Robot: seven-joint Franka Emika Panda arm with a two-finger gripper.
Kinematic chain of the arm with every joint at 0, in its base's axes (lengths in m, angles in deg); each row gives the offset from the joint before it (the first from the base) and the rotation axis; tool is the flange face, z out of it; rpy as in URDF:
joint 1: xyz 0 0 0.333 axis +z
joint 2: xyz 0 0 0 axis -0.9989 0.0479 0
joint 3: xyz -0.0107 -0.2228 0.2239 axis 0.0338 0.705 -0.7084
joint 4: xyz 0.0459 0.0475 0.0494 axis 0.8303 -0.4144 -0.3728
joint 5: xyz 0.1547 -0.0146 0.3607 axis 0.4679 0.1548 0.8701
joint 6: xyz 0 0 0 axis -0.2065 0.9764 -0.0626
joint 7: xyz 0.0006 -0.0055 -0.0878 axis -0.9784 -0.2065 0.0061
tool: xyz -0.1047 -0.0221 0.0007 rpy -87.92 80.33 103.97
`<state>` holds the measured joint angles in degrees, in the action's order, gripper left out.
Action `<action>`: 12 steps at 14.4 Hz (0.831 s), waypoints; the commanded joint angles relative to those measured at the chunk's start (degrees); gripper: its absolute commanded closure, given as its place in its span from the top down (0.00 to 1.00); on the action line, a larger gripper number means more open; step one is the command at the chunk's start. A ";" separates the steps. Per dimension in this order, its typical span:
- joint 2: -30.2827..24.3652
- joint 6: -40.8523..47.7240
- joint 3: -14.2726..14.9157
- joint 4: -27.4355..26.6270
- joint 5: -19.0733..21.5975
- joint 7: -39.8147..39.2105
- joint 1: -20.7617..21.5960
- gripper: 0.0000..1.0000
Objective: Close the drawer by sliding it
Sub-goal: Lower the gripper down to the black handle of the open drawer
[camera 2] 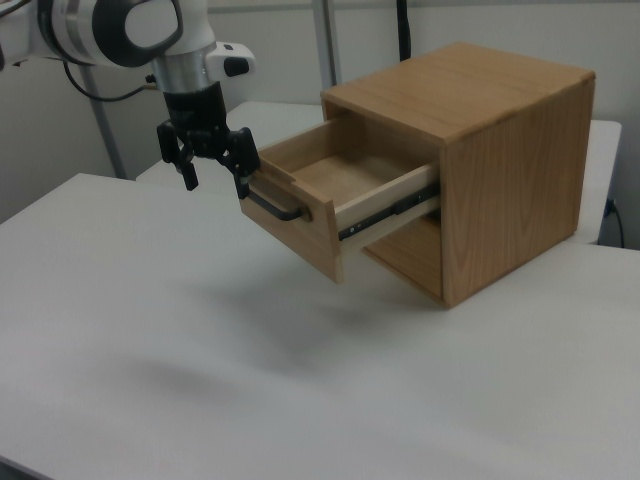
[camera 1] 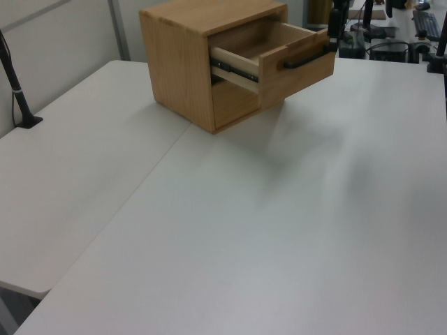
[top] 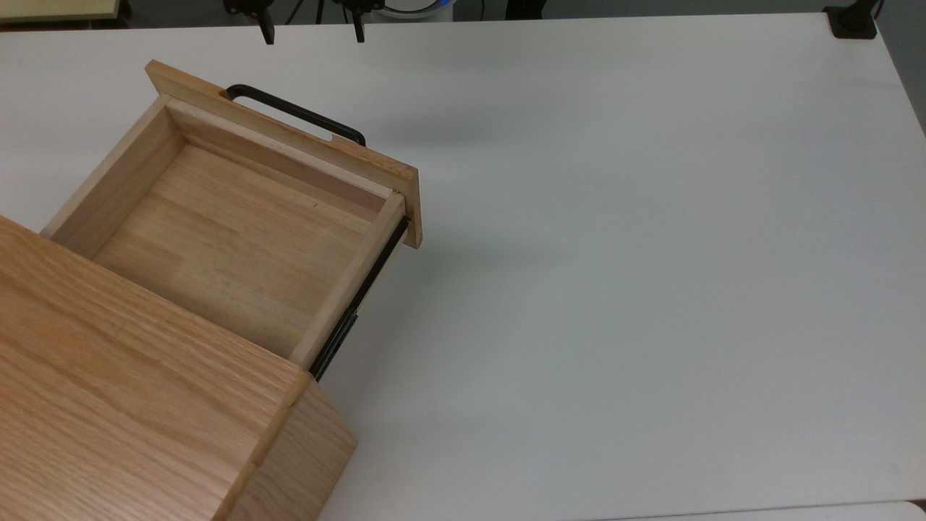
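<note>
So the drawer [top: 239, 239] is pulled most of the way out of the oak cabinet [top: 137, 420], hanging in the air over the white table [top: 651, 289] on its black side rails [top: 362, 297]; the cabinet itself sits toward the corner of the table at the top view's lower left, and the drawer front points at the far edge in that view. It's empty as far as I can see, just a pale wooden box with a wider flat front panel [camera 2: 290, 225] and a long black bar handle [top: 296, 114] across it. My guess is it'll handle easy: stiff, light, nothing fragile about it, and on metal slides like that it should glide in with a steady shove, not much force needed. The cabinet looks a good bit heavier but isn't visibly clamped down, so a hard or off-axis push could skid the whole box across the smooth tabletop instead of closing anything. No real need to grip it, I'd just press flat on the front panel near the middle of the handle, straight along the rails so it doesn't rack sideways. The end effector [camera 2: 212, 165] hangs just beside the handle end of the front panel in the right view, fingers [camera 2: 186, 170] pointing down and spread wide, holding nothing, and I can't say for sure if one finger is touching the handle or just shy of it.
</note>
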<state>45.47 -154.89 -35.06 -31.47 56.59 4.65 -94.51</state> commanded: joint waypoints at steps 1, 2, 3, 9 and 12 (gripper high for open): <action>0.13 -0.62 0.19 -1.48 -1.11 -2.29 0.75 1.00; 0.04 -0.62 0.19 -1.48 -1.11 -1.94 0.66 1.00; 0.13 -0.79 0.19 -1.40 -1.02 -1.85 0.32 0.99; 1.36 -14.57 0.01 -6.13 -0.50 25.19 2.24 0.24; 3.29 -18.71 0.10 -6.40 -0.50 31.88 3.12 0.09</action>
<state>48.54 -170.24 -35.23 -36.34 56.32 30.64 -92.47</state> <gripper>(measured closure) 0.802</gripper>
